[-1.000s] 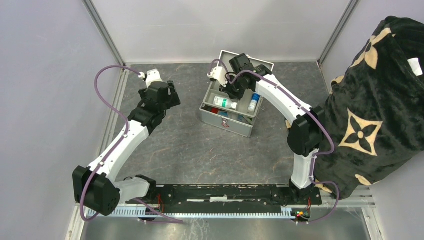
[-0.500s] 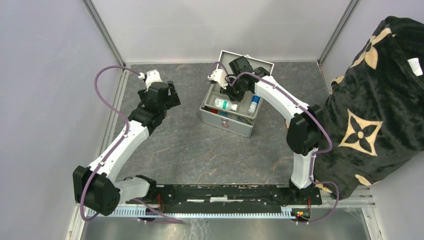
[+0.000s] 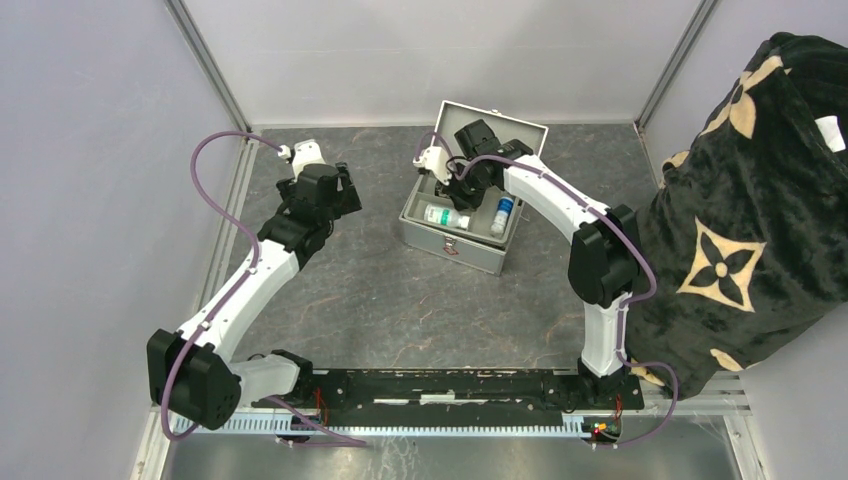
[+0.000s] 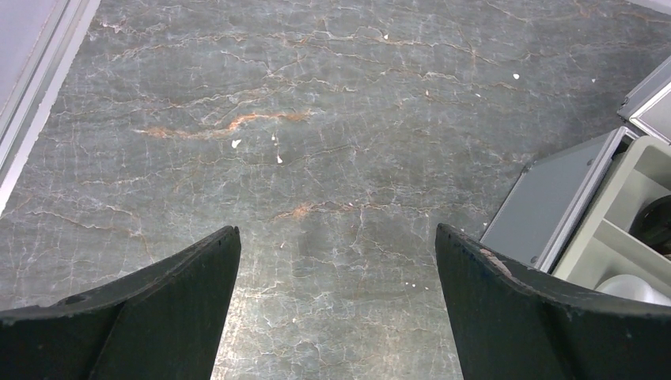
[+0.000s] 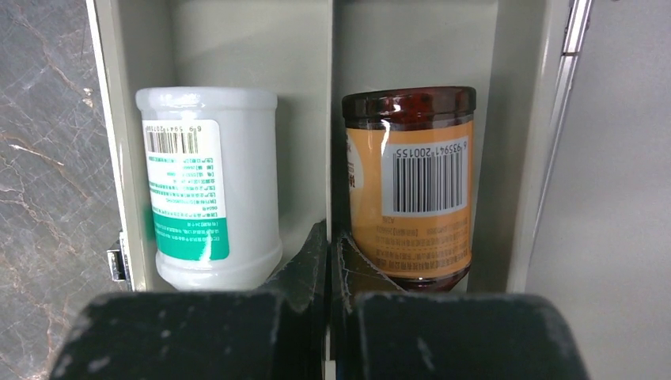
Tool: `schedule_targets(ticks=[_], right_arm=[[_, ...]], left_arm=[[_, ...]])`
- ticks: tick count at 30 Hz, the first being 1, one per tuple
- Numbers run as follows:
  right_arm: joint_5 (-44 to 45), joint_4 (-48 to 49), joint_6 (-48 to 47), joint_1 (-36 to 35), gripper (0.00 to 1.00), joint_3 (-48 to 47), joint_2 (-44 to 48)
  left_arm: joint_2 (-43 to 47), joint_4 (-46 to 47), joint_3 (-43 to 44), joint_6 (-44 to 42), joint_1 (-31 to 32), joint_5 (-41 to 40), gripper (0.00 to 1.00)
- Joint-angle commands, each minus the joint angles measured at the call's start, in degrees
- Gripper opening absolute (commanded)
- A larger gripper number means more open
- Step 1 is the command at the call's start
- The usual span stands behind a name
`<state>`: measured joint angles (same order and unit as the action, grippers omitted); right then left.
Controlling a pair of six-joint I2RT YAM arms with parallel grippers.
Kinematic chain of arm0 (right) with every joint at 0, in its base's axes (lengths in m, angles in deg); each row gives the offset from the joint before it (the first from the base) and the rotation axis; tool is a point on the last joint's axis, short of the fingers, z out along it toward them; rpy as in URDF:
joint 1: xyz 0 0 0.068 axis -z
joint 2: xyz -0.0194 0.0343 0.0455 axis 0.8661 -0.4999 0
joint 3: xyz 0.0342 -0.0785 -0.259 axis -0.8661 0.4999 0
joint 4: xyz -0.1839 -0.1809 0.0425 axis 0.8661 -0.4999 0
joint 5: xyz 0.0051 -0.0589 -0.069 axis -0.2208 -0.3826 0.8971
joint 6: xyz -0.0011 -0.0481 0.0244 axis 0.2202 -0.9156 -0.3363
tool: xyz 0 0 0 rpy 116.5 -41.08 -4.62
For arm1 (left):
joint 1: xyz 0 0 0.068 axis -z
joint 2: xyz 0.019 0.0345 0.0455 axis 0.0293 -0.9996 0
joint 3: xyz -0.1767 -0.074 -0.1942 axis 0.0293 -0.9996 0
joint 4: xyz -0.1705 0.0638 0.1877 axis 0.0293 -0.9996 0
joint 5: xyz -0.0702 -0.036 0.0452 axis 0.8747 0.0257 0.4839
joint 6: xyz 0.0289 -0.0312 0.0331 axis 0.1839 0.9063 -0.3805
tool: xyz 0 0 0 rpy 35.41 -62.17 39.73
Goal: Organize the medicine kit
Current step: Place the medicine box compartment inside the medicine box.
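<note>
Medicine kit (image 3: 452, 244): lid up. Your right pincer (image 5: 328, 245), closed on the tray's divider, has white bottle (image 5: 207, 198) ahead-left, amber bottle (image 5: 411, 182) ahead-right; left pincer (image 4: 336, 261) spread wide.

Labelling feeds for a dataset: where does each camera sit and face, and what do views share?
Top external: high behind the robot, looking down at the table and open kit; left arm and right arm show.
Left wrist: on the left arm, facing down at the table; left gripper open, kit corner at right.
Right wrist: over the kit, facing a white bottle and amber bottle inside; right gripper shut.
Shared: kit in all three; white bottle in top and right wrist.
</note>
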<state>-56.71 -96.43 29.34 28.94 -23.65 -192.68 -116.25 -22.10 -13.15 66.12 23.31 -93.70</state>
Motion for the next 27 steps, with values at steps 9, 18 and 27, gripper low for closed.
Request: schedule_targets(ticks=[9,18,27], right_arm=[[-0.71,10.39,4.62,0.75,0.0,7.6,2.66],[0.78,11.3,5.7,1.07,0.19,8.96,3.48],[4.96,14.22,9.06,1.2,0.47,5.64,9.88]], left_arm=[[-0.79,1.16,0.89,0.36,-0.07,-0.15,0.98],[-0.83,1.14,0.98,0.19,-0.01,-0.06,0.98],[-0.84,1.03,1.15,0.02,-0.09,-0.32,0.98]])
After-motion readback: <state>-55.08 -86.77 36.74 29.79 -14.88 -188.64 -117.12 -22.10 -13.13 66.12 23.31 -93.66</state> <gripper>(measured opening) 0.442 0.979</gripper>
